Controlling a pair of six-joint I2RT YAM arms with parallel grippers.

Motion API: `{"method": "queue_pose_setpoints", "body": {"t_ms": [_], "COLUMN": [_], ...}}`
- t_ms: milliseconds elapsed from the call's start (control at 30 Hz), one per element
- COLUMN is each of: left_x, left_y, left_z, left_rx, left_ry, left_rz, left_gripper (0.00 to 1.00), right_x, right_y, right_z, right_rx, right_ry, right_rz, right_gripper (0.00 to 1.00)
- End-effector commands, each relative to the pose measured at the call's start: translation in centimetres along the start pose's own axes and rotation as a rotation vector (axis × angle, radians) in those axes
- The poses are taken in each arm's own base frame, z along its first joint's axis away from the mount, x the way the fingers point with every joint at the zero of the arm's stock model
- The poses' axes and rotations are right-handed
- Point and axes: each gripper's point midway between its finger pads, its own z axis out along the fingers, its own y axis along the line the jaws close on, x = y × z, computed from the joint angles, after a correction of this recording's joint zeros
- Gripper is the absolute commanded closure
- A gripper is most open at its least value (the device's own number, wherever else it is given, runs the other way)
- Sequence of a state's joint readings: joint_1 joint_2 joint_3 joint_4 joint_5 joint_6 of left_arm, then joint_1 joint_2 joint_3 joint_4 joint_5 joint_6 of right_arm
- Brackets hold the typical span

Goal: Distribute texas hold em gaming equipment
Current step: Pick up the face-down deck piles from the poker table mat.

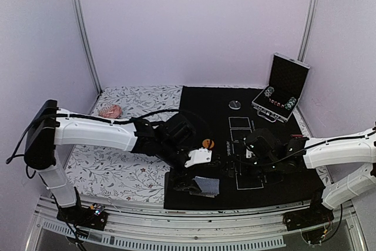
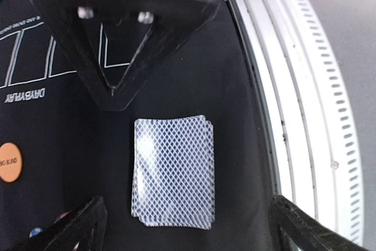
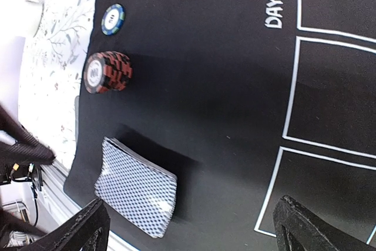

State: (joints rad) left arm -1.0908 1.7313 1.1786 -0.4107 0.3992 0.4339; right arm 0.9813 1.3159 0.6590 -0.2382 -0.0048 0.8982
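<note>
The left tool [image 2: 187, 201] stands wide, its two fingers [image 2: 76, 227] well apart and touching nothing. Between them, flat on the black mat [image 2: 176, 92], lies the deck of grey-blue-backed cards [image 2: 172, 171], backs up and clear of both fingers. Just beyond the deck hangs a black triangular part [image 2: 126, 45] with two screw heads, its point aimed at the cards; that view does not tell which arm owns it. The bench rail [image 2: 305, 86] passes just outside one finger, and an orange disc [image 2: 9, 161] sits out past the other.

The right tool [image 3: 192, 203] is wide too and grips nothing. The deck lies just ahead of one fingertip, off to that side and untouched. Farther on that side stand a red-and-black chip stack [image 3: 107, 72], then a single blue-and-green chip [image 3: 113, 19], then the orange disc. White printed boxes [image 3: 329, 86] mark the mat toward the other finger.

The right wrist view shows the deck's thickness, which the left wrist view lacks. Only the top view shows all the far things: a silver disc [image 1: 235, 105], the open case [image 1: 286, 83] with chips in it, and the pink round object [image 1: 110, 110] on the floral-covered bench [image 1: 117, 174], all well apart from both tools.

The deck's long axis runs away from the left wrist, crosswise to the line between the fingers and along the rail; a second card edge peeks out at its far corner
</note>
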Motion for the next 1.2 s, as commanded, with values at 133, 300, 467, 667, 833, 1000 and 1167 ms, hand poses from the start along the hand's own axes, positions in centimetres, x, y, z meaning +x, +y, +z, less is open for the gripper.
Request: {"method": "queue_pose_setpoints", "body": {"t_ms": [133,300,467,667,833,1000,1167], "left_x": [0.2,1.4,2.2,3.7,5.3,5.7,6.2], "left_y": [1.1,1.7,1.8,2.4,1.2,1.1,0.9], "left_z": [3.2,4.4,5.0,6.3,7.1,7.6,7.8], "left_rx": [0.036,0.028,0.028,0.007,0.058,0.058,0.077], "left_ry": [0.06,0.119,0.148,0.193,0.234,0.254,0.273], "left_rz": [0.11,0.094,0.076,0.073,0.075,0.081,0.077], "left_gripper": [0.02,0.02,0.02,0.02,0.02,0.02,0.07], "right_x": [0.6,0.8,1.0,0.9,0.9,1.0,0.9], "right_y": [-1.4,-1.5,-1.7,-1.7,-1.6,-1.6,-1.6], "right_z": [-0.3,-0.1,0.0,0.0,0.0,0.1,0.2], "right_rx": [-0.001,-0.007,-0.003,-0.002,-0.002,0.0,0.005], "right_ry": [-0.012,-0.01,-0.001,-0.002,-0.002,0.003,0.005], "right_rz": [-0.008,-0.006,-0.009,-0.012,-0.013,-0.017,-0.02], "right_gripper": [0.01,0.01,0.01,0.01,0.01,0.01,0.01]}}
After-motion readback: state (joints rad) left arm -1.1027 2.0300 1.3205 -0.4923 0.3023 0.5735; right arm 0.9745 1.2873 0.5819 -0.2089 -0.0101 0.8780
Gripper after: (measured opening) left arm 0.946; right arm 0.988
